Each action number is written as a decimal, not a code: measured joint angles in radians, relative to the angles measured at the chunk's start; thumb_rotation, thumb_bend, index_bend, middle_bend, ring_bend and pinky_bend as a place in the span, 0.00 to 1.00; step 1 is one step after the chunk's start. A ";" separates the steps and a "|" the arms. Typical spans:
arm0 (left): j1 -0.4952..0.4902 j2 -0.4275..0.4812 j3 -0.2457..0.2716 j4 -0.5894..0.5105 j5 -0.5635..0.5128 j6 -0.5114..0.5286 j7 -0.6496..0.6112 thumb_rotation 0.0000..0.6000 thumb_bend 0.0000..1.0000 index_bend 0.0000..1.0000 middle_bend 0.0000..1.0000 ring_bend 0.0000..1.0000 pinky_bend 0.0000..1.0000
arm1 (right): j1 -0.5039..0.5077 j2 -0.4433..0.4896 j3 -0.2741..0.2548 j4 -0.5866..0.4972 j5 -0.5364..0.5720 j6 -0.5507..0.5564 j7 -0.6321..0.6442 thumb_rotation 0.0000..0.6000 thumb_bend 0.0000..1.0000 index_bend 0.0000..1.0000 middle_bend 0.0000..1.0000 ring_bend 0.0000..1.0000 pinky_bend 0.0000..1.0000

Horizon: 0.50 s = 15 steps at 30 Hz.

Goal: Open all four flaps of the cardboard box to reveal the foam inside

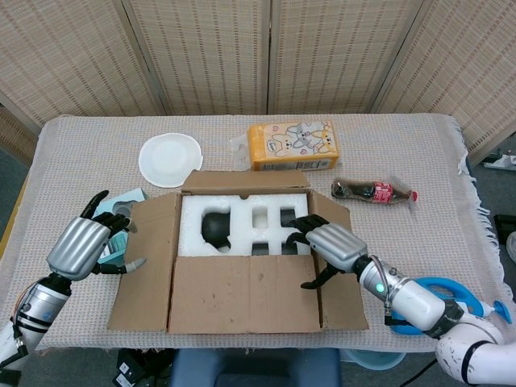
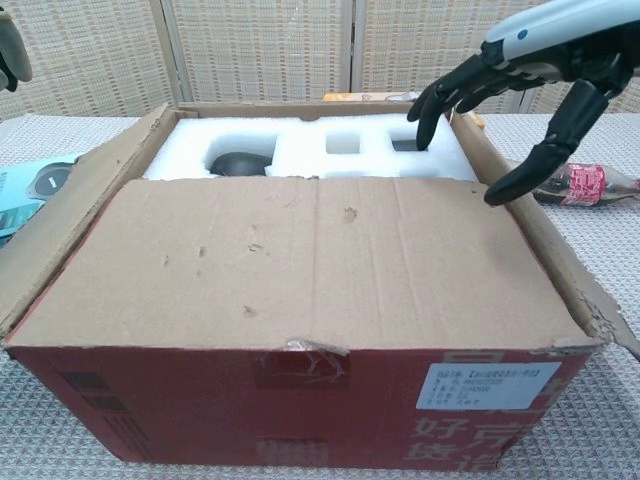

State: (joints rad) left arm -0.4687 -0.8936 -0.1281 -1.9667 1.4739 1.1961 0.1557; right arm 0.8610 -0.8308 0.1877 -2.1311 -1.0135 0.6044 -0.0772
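Note:
The cardboard box (image 1: 242, 302) (image 2: 300, 400) stands at the table's near middle. Its left flap (image 1: 145, 258), right flap (image 1: 339, 298) and far flap (image 1: 242, 181) are folded out. The near flap (image 1: 242, 294) (image 2: 300, 260) still lies flat over the front half. White foam (image 1: 242, 222) (image 2: 300, 145) with dark cut-outs shows in the back half. My right hand (image 1: 326, 246) (image 2: 525, 70) hovers open over the box's right edge, fingertips above the foam's right corner. My left hand (image 1: 85, 246) is open beside the left flap, holding nothing.
A white plate (image 1: 169, 159) lies at the back left, an orange pack (image 1: 292, 146) behind the box, a cola bottle (image 1: 375, 192) at its right. A teal packet (image 1: 121, 230) lies under my left hand. A blue bottle (image 1: 439, 302) sits at the near right.

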 measured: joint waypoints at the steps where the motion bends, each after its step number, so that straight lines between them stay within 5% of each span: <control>1: 0.001 0.000 0.000 0.001 -0.002 0.000 -0.002 0.34 0.22 0.44 0.46 0.43 0.00 | 0.011 -0.005 -0.006 0.001 0.017 0.001 -0.019 0.80 0.10 0.27 0.09 0.00 0.00; 15: 0.004 -0.006 0.004 0.021 0.001 -0.002 -0.027 0.34 0.22 0.44 0.46 0.43 0.00 | 0.172 -0.068 -0.121 -0.036 0.272 0.081 -0.259 0.80 0.08 0.27 0.04 0.00 0.00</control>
State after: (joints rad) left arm -0.4643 -0.8998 -0.1243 -1.9454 1.4744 1.1940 0.1291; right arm 1.0328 -0.8986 0.0664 -2.1672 -0.7414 0.6856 -0.3361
